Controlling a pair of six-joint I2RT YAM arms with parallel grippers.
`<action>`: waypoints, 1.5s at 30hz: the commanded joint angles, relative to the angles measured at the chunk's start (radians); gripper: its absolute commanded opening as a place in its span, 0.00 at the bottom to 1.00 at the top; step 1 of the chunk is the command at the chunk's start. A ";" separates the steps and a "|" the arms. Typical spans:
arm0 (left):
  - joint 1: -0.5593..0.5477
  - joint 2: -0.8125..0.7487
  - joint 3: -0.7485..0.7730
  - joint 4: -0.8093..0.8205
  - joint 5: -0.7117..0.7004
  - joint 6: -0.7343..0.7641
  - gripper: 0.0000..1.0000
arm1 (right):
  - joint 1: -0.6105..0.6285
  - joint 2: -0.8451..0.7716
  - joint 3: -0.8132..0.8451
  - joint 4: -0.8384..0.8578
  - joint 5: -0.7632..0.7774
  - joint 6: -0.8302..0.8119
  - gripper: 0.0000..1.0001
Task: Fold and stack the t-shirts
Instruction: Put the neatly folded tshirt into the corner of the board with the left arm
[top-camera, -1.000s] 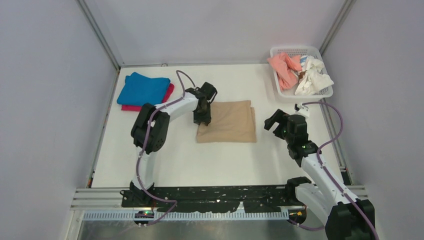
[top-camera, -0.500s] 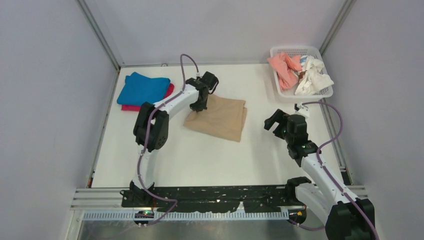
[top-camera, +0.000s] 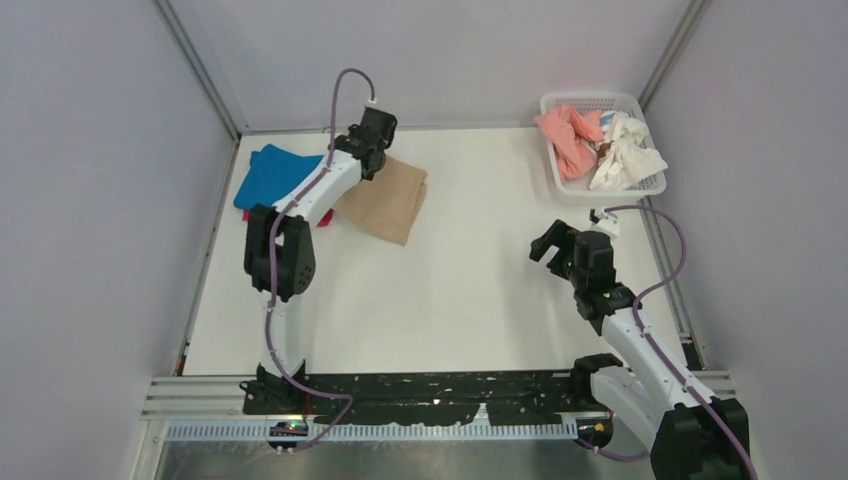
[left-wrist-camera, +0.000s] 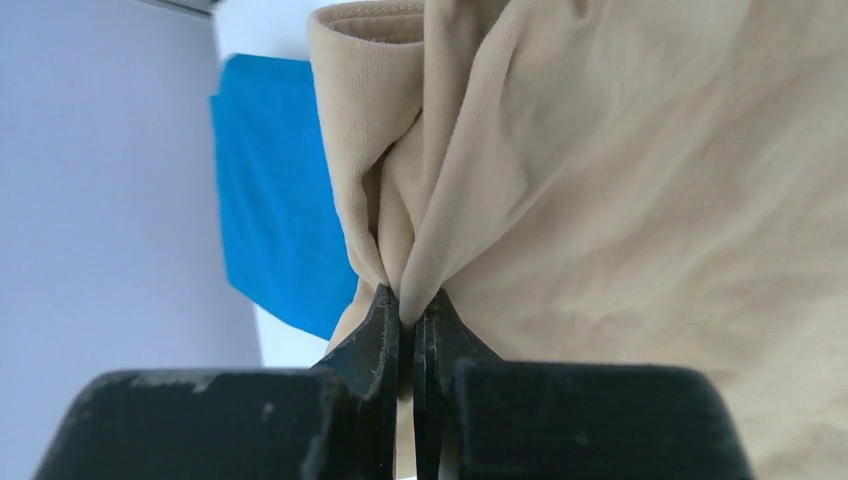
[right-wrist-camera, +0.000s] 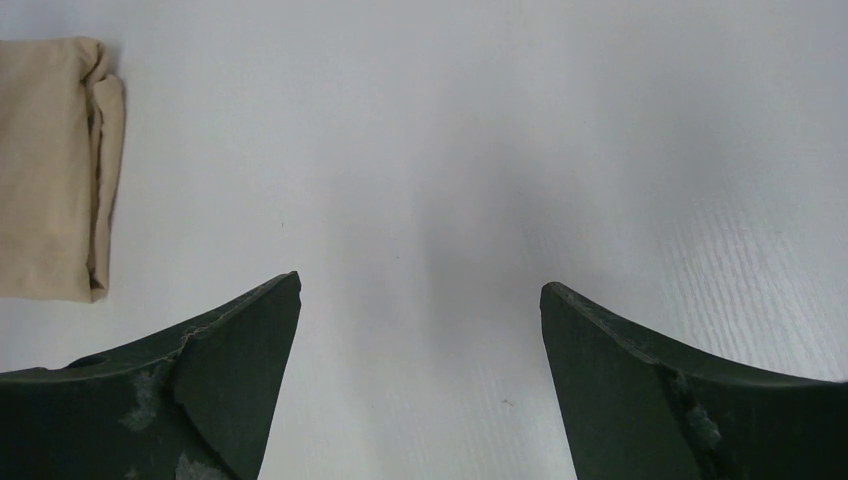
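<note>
The folded tan t-shirt hangs from my left gripper at the back left, lifted off the table beside the stack. In the left wrist view the gripper is shut on a bunched edge of the tan t-shirt. The folded blue t-shirt lies on the magenta-pink one at the far left; the blue one also shows in the left wrist view. My right gripper is open and empty over bare table. The tan t-shirt's edge shows at the left of the right wrist view.
A white mesh basket at the back right holds the salmon-pink t-shirt and the white t-shirt, both crumpled. Grey walls enclose the table on the left, back and right.
My left gripper has carried the tan t-shirt from the middle of the table up and to the back left, toward the blue and pink stack. The right arm has not moved.
</note>
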 joint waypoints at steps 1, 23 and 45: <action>0.047 -0.114 0.010 0.204 -0.090 0.249 0.00 | -0.003 0.004 -0.004 0.049 0.038 -0.015 0.95; 0.102 -0.282 0.199 0.167 -0.067 0.436 0.00 | -0.003 0.108 0.014 0.043 0.084 -0.013 0.95; 0.290 -0.093 0.289 -0.051 0.082 0.204 0.00 | -0.004 0.149 0.043 -0.003 0.156 -0.013 0.95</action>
